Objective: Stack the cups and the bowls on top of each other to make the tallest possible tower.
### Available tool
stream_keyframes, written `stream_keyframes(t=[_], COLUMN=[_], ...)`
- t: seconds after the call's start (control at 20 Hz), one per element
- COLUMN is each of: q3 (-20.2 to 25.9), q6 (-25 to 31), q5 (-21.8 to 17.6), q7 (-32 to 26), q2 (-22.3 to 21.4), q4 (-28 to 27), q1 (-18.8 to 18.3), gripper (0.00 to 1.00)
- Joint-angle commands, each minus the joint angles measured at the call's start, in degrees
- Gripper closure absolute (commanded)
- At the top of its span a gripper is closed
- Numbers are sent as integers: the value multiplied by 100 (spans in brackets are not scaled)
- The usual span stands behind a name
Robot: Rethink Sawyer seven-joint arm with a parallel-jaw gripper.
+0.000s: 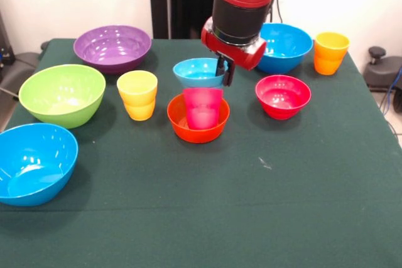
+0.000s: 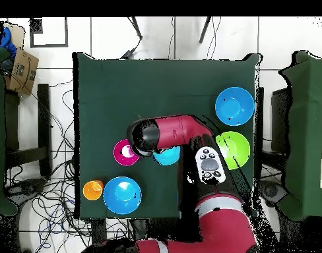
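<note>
Nearest me on the counter (image 1: 188, 218): blue bowl (image 1: 34, 162) front-left, lime bowl (image 1: 61, 94) behind it. Mid-counter, red-pink cup (image 1: 203, 107) stands upright inside the orange bowl (image 1: 198, 119); yellow cup (image 1: 137, 94) to its left, red bowl (image 1: 282, 95) to its right. I see the arm coming down vertical, gripper (image 1: 223, 70) behind the pink cup, at the light blue bowl's rim; can't tell its state. Far row: purple bowl (image 1: 112, 47), second blue bowl (image 1: 286, 46), orange cup (image 1: 330, 53).
</note>
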Motion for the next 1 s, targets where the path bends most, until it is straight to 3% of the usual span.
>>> stream_keyframes(t=[0.05, 1.0], q3=[601, 542], q6=[-894, -682], q5=[-266, -244], q7=[-597, -592], q2=[351, 279], q4=[420, 376], q1=[-65, 42], gripper=[100, 100])
